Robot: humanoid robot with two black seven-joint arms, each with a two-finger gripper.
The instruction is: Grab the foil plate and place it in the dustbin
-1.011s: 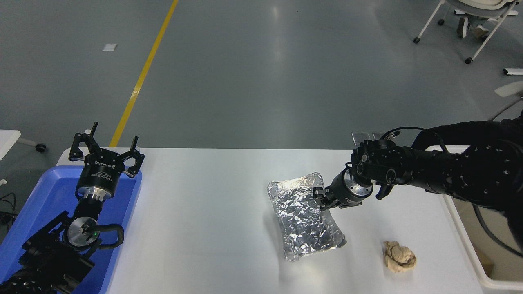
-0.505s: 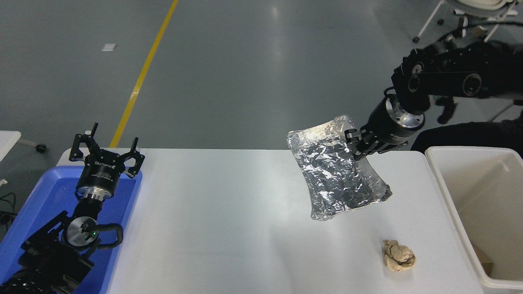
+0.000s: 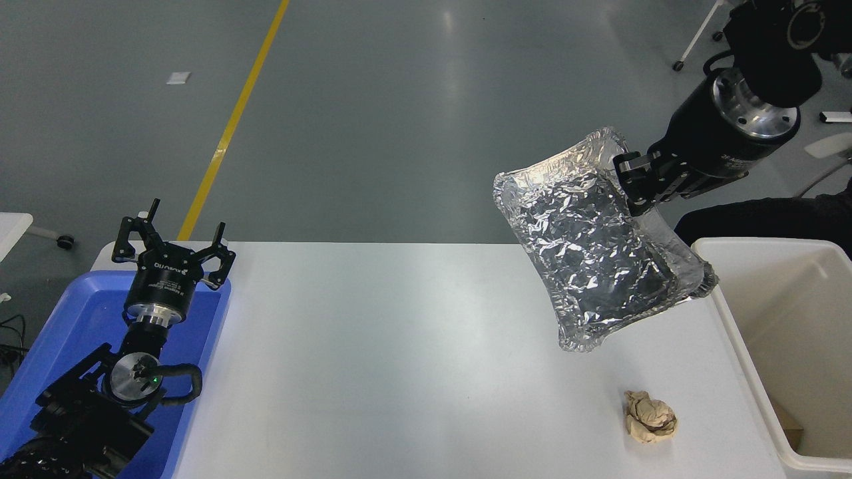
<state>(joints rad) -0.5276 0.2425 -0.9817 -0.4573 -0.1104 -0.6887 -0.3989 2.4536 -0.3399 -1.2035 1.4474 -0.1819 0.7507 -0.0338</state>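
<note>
Foil plate (image 3: 599, 256) held aloft, clear of the table (image 3: 399, 346), tilted with its hollow toward the camera and its lower right corner hanging just at the dustbin's far-left rim. Gripped along its upper right edge by the right gripper (image 3: 639, 183), jaws clamped on the crinkled rim.

Pick-up judged done; drop not yet made. Most of the plate hung left of the dustbin (image 3: 785, 346), over the table's edge rather than over the opening, so carrying further across to the bin's inside and letting go remained.

Dustbin mouth wide and open, a small brown scrap lying in its near corner, nothing blocking entry. Likely snag: the plate's low corner catching on the dustbin's thick rim unless lifted or swung clear.

Crumpled brown paper ball (image 3: 650, 417) on the table just left of the dustbin, below the hanging plate, not touching either. Far left of the dustbin, at the table's other end, a blue tray (image 3: 46, 346) with the left gripper (image 3: 174, 233) parked above it, jaws spread and empty.
</note>
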